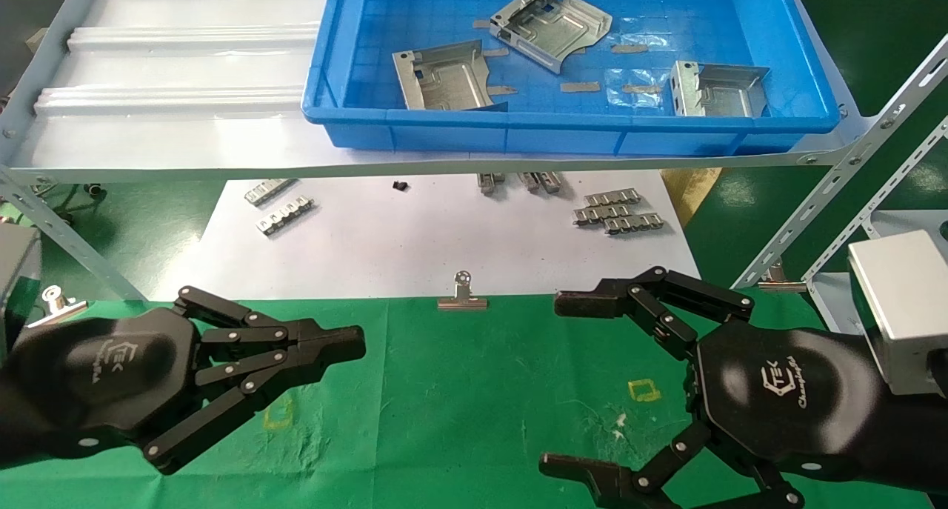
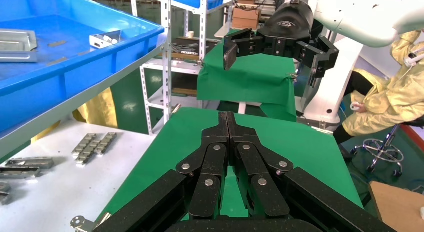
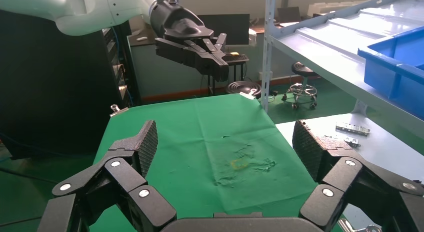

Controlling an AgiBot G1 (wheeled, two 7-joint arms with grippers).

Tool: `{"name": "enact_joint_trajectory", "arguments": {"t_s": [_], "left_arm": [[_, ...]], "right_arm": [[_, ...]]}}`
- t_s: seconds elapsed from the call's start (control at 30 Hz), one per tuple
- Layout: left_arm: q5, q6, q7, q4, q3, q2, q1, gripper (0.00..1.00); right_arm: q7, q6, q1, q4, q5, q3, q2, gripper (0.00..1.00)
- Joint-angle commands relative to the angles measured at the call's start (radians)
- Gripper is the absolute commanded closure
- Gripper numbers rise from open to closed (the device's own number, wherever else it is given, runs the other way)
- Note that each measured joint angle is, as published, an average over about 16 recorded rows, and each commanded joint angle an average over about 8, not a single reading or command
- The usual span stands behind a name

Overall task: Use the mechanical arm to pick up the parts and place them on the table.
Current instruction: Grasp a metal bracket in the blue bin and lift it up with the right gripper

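Three silver-grey stamped parts lie in the blue bin on the shelf: one at the back (image 1: pixel 552 21), one at the front left (image 1: pixel 446 75) and one at the right (image 1: pixel 717 88). Two parts also show in the left wrist view (image 2: pixel 17 40) (image 2: pixel 105 38). My left gripper (image 1: pixel 355 344) (image 2: pixel 226 117) hovers over the green table (image 1: pixel 459 390), shut and holding nothing. My right gripper (image 1: pixel 559 383) (image 3: pixel 226 144) hangs over the table's right side, wide open and empty. Each wrist view shows the other arm's gripper farther off, the right one (image 2: pixel 270 41) and the left one (image 3: pixel 200 51).
The blue bin (image 1: pixel 563 135) sits on a pale grey ribbed shelf (image 1: pixel 185 87) with slanted perforated struts (image 1: pixel 837 190) at the right. Below it a white sheet (image 1: pixel 407 242) carries small ridged metal strips (image 1: pixel 615 211). A binder clip (image 1: pixel 462 295) holds the cloth's far edge.
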Motion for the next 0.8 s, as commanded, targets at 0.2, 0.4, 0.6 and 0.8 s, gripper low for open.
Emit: {"name": "enact_joint_trajectory", "arguments": {"t_s": [0.2,0.4,0.6,0.8], "left_arm": [[0.000,0.000,0.000,0.000,0.000,0.000,0.000,1.00],[0.000,0.000,0.000,0.000,0.000,0.000,0.000,1.00],[0.000,0.000,0.000,0.000,0.000,0.000,0.000,1.00],[0.000,0.000,0.000,0.000,0.000,0.000,0.000,0.81]], "right_arm": [[0.000,0.000,0.000,0.000,0.000,0.000,0.000,0.00],[0.000,0.000,0.000,0.000,0.000,0.000,0.000,0.00],[0.000,0.000,0.000,0.000,0.000,0.000,0.000,0.00],[0.000,0.000,0.000,0.001,0.000,0.000,0.000,0.00]]}}
